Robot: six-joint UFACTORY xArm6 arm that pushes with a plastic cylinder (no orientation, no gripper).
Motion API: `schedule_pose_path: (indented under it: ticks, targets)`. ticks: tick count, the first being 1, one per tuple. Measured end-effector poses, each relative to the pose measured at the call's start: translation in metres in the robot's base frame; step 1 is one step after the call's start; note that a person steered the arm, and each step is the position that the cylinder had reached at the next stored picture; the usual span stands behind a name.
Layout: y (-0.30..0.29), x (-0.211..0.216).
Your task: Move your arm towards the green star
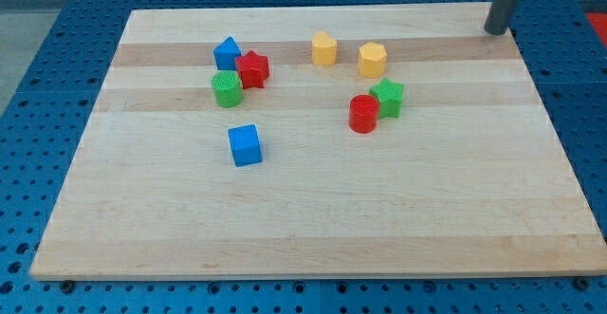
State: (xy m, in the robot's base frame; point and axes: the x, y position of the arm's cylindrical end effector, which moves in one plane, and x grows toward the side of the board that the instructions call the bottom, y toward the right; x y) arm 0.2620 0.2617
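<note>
Wooden tabletop [313, 229], pale, fills most of view. No pincer on this rig, so no pincer state; just dark rod, my tip [494, 31] at view's top right, near board edge, well apart from all blocks. Green star [388, 96] right of centre, touching red cylinder [363, 114] on its lower left. Yellow block [372, 60] just above star.

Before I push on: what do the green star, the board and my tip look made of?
Green star: likely plastic, matte, with fine ridged sides that hint at 3D printing. Board: wood, pale with visible grain and joined strips, smooth finish. My tip, at the view's top right, away from the blocks: dark grey rod, metal or plastic, unclear.
</note>
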Motion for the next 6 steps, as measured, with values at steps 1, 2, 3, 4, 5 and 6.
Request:
schedule_pose_path:
  ticks: [1, 2, 3, 4, 5, 6]
  targets:
    - [-0.015, 0.022]
    - [-0.022, 0.045]
    - [-0.033, 0.067]
    - [-0.051, 0.093]
    - [-0.068, 0.108]
    - [-0.091, 0.128]
